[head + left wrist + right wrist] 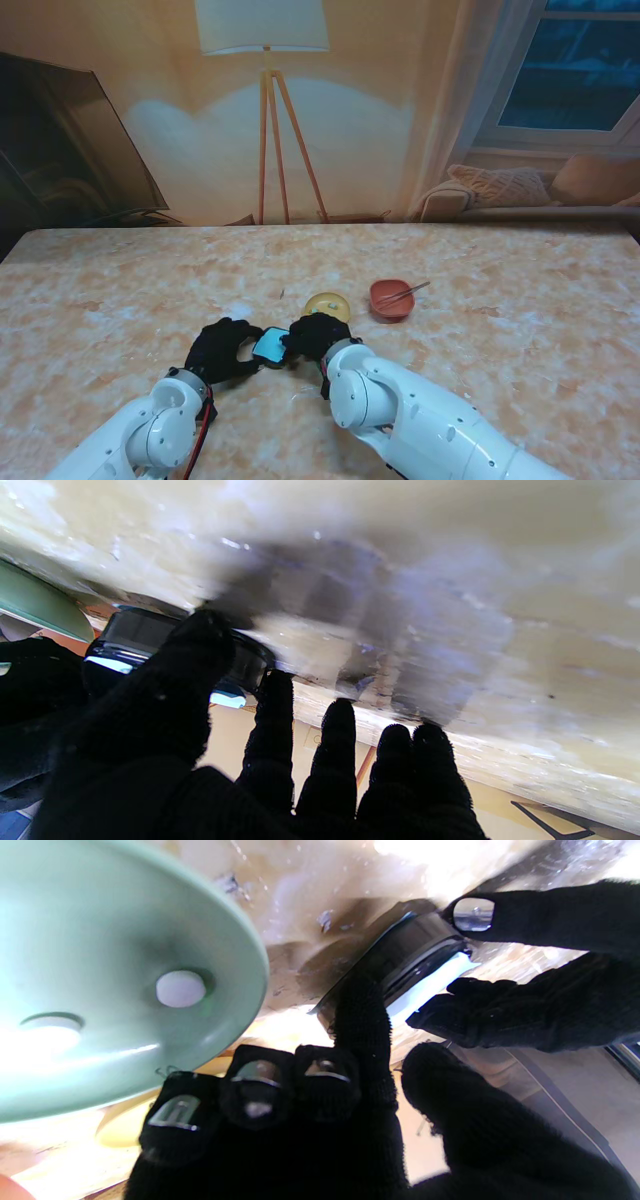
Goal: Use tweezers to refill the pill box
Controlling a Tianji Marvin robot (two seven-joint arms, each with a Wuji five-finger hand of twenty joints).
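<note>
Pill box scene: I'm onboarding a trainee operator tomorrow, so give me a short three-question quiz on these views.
1. True or false: both hands are touching the pill box.
2. Multiple choice: where are the tweezers?
A. in the left hand
B. resting on the red bowl
C. on the pill box
3. Fill in: in the right wrist view, a white ____ lies in the green dish.

Key:
1. True; the left hand and the right hand grip it from either side.
2. B.
3. pill.
</note>
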